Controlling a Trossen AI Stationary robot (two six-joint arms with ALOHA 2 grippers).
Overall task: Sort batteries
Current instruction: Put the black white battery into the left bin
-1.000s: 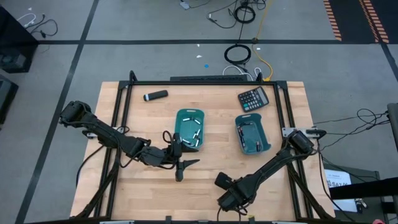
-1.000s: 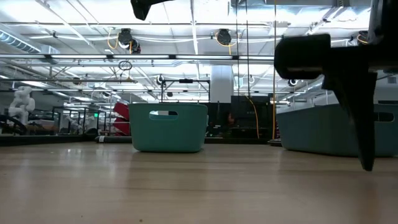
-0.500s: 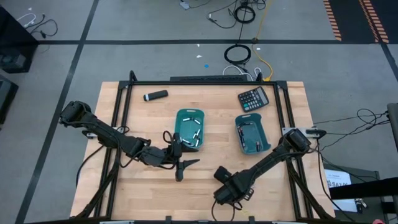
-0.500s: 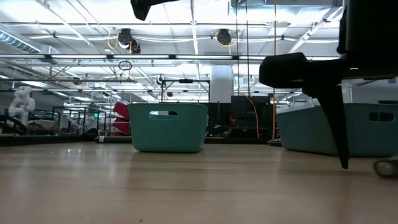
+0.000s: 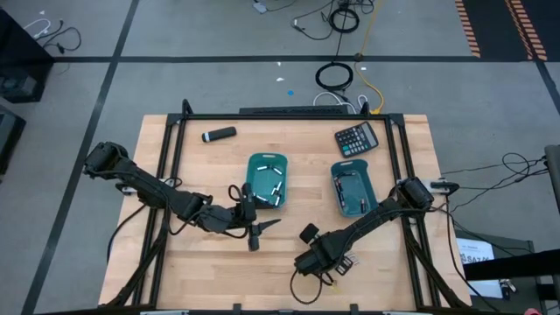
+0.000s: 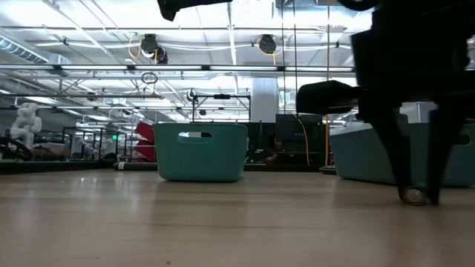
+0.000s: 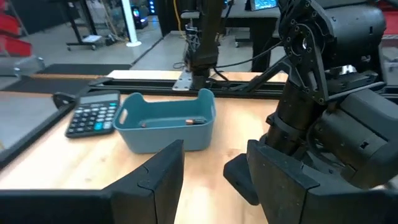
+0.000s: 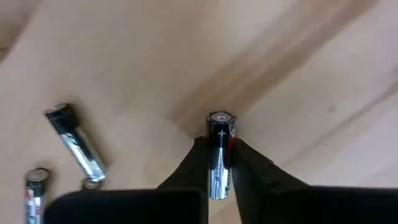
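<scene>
At the surface's [image 5: 201,271] near edge, right tool [image 8: 219,163] is down on the wood with its fingers closed narrowly round one battery [image 8: 219,149], plus end pointing away from the wrist. The low view shows the cell's [image 6: 412,195] round end at wood level between the fingers, so it looks gripped but not yet lifted.

Left tool [image 5: 255,229] waits just short of the left bin, fingers apart, holding nothing.

Sorted so far: left bin [image 5: 267,182] holds several pale cells; right bin [image 5: 355,188] holds a few more, count unclear. Left wrist view shows one cell [image 7: 194,121] lying in the right bin.

Still loose: at least two more batteries on the wood near the right tool, per right wrist view, one [image 8: 77,144] lying free, another [image 8: 34,191] at the frame edge. Others may sit out of view.

Judgement: task well over halfway; remaining work is carrying the gripped cell to its bin, then clearing the stragglers. Calculator [image 5: 357,138] and black cylinder [image 5: 219,134] lie at the far side, not involved.
</scene>
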